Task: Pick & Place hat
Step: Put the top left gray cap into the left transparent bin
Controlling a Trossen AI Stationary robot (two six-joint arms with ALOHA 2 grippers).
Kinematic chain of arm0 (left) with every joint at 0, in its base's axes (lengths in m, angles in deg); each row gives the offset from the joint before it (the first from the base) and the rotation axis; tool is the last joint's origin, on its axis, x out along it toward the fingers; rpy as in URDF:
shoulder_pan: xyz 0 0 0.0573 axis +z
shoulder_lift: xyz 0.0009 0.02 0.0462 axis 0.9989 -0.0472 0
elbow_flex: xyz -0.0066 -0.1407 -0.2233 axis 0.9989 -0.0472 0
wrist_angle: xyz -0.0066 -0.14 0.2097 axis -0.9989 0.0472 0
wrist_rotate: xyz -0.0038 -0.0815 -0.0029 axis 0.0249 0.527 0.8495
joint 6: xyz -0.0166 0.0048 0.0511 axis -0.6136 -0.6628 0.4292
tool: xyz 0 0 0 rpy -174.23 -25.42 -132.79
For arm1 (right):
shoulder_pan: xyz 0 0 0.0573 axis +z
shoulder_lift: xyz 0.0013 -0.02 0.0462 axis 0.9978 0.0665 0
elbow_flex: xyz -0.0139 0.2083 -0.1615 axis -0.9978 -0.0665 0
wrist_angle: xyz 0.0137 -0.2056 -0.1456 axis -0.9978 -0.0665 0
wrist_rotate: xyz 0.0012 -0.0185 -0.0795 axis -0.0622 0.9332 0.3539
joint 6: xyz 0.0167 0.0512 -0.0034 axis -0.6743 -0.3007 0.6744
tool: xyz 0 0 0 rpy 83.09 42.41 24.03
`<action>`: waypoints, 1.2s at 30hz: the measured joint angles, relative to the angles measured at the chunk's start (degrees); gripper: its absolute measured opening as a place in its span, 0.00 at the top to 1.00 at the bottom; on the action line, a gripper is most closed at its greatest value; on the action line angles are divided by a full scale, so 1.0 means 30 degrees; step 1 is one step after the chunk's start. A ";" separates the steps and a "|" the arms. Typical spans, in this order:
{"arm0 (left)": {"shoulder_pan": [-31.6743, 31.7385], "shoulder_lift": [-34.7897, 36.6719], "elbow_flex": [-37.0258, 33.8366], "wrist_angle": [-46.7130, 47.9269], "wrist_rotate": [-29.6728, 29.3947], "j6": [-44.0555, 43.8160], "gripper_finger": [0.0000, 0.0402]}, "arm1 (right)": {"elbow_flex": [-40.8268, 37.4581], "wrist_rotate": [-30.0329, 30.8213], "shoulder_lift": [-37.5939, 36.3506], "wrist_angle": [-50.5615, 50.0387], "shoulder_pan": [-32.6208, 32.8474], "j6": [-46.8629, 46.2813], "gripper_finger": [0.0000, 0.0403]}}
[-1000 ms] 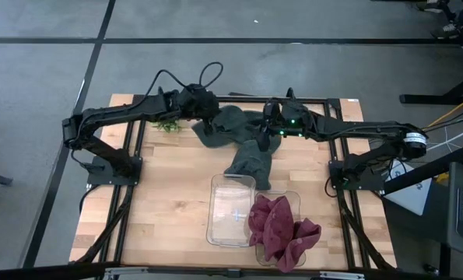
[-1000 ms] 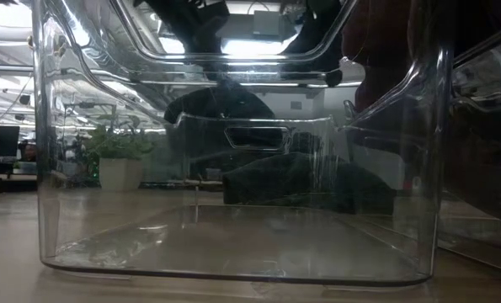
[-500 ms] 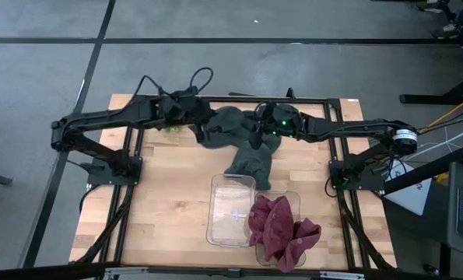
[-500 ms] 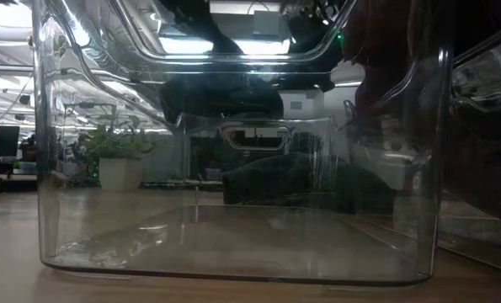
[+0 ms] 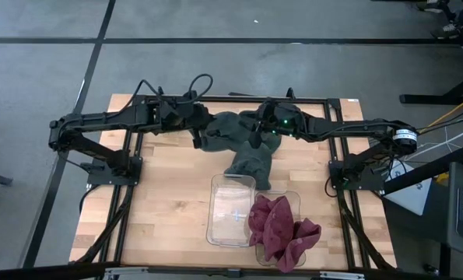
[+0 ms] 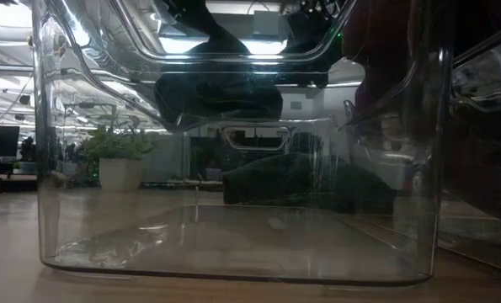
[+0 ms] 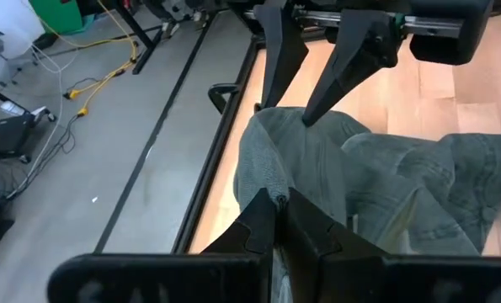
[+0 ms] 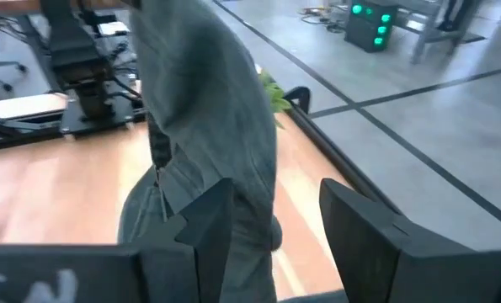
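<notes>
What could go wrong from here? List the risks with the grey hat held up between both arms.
1. The left gripper pinches only a thin fold of the grey hat, so it may slip.
2. The right gripper looks open around the cloth; the weight may rest on one grip.
3. The hat's tail hangs near the clear bin and could snag its rim.

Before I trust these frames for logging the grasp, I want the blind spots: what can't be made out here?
- High view: the left gripper fingertips, hidden in the grey hat.
- High view: whether the right gripper touches the cloth; its wrist covers it.
- Low view: the table beyond, warped by the clear bin walls.
- High view: the second bin, mostly under the maroon cloth.
</notes>
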 joint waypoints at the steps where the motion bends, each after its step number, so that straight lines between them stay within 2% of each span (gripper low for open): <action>1: -0.0018 0.0000 0.0000 -0.0007 0.0007 -0.0007 0.98 | 0.0000 -0.0316 0.0000 0.0099 -0.0017 -0.0070 0.56; 8: -0.0663 0.0000 0.0000 -0.0430 -0.0297 0.0130 0.98 | 0.0000 -0.2106 0.0444 0.0692 -0.0020 -0.0282 0.56; 15: -0.0736 0.0000 0.0000 -0.0469 -0.0403 0.0219 0.98 | 0.0000 -0.2167 0.0685 0.1240 -0.0020 -0.1134 0.61; 18: -0.0736 0.0000 0.0007 -0.0430 -0.0243 0.0126 0.98 | 0.0000 -0.2911 0.0692 0.1673 -0.0020 -0.1237 0.70; 22: -0.0736 0.0000 0.0007 -0.0322 0.0139 -0.0077 0.98 | 0.0000 -0.6326 0.0692 0.1769 -0.0027 -0.1914 0.94; 23: -0.0736 0.0000 0.0007 -0.0244 0.0158 -0.0209 0.97 | 0.0000 -0.6798 0.0692 0.1803 -0.0012 -0.2121 0.96; 30: -0.0663 0.0000 0.0022 0.0336 0.1098 -0.1295 0.93 | 0.0000 -0.6287 0.0678 0.2935 0.0685 -0.2554 0.99; 36: -0.0727 0.0000 0.0022 0.0473 -0.0490 -0.2067 0.89 | 0.0250 -0.6697 0.0231 0.3099 0.1018 -0.1810 0.99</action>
